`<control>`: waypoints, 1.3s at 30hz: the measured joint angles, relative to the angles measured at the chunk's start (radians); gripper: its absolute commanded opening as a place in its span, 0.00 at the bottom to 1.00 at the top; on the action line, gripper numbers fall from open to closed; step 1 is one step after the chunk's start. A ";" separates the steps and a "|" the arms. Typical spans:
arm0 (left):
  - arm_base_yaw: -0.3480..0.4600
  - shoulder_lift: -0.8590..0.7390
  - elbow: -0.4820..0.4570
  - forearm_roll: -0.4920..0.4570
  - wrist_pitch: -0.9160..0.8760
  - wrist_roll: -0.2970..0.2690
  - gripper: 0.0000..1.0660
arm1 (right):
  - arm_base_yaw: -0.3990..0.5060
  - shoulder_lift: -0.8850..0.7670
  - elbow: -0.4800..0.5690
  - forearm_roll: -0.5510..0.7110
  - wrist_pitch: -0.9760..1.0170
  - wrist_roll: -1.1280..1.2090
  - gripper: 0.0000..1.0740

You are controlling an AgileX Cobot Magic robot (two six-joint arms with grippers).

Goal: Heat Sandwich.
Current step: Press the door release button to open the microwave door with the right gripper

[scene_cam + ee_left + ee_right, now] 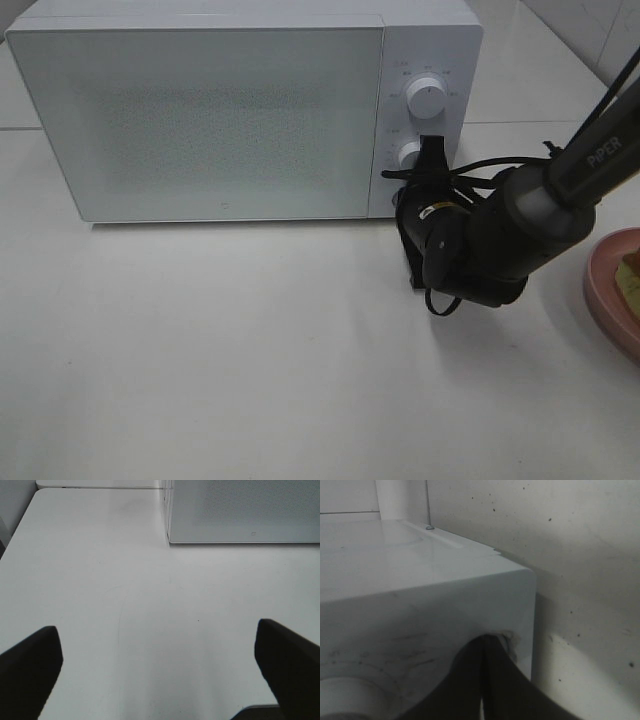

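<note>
The sandwich (632, 272) shows only as a tan sliver on a pink plate (603, 290), cut off by the right edge of the exterior high view. The white microwave (230, 110) stands at the back with its door closed. My right gripper (432, 152) is shut, empty, with its tips against the control panel beside the lower knob (408, 155). In the right wrist view its closed fingers (470, 690) meet on the panel face (420, 620). My left gripper (160, 665) hangs open over bare table, holding nothing, with the microwave's (240, 510) front corner ahead; it is outside the exterior high view.
An upper knob (427, 100) sits above the lower one on the panel. The right arm (520, 220) and its cables stretch from the right edge across to the microwave. The white table (250, 350) spreads in front.
</note>
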 measured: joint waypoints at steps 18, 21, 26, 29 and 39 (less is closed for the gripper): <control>0.000 0.000 0.000 0.000 0.000 0.000 0.94 | 0.010 0.038 -0.067 0.059 0.039 -0.064 0.00; 0.000 0.000 0.000 0.000 0.000 0.000 0.94 | 0.010 0.038 -0.067 0.059 0.039 -0.074 0.00; 0.000 0.000 0.000 0.000 0.000 0.000 0.94 | 0.010 0.038 -0.067 0.056 0.043 -0.076 0.00; 0.000 0.000 0.000 0.000 0.000 0.000 0.94 | 0.010 0.038 -0.067 0.056 0.045 -0.076 0.00; 0.000 0.000 0.000 0.000 0.000 0.000 0.94 | 0.000 0.018 -0.069 0.053 0.107 -0.074 0.01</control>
